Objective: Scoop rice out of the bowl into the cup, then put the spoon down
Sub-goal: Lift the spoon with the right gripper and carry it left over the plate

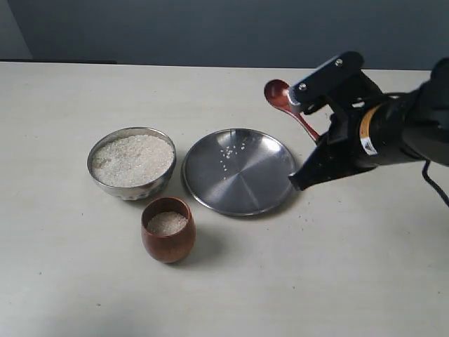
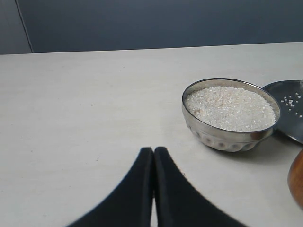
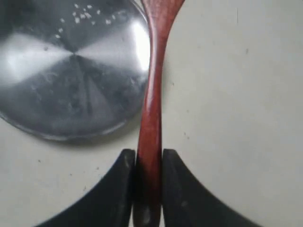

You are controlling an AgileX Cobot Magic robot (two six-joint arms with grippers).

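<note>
Exterior view: at right, the right gripper point(image 1: 314, 133) holds the spoon point(image 1: 279, 95) raised, upper right of the plate point(image 1: 242, 186). The bowl point(image 1: 133, 188) of rice point(image 1: 133, 160) and the cup point(image 1: 168, 244) sit at left. Only the right wrist view shows jaws clamping the handle. Only the left wrist view shows the left gripper point(image 2: 153, 158), closed and empty.

Looks like a robotics lab bench, plain pale tabletop point(image 1: 70, 295), flat blue-grey wall point(image 1: 175, 28) behind, black robot arm point(image 1: 403, 123) (orange label point(image 1: 365, 137) on its wrist), steel bowl point(image 1: 133, 189) and wooden cup point(image 1: 168, 247) set out
</note>
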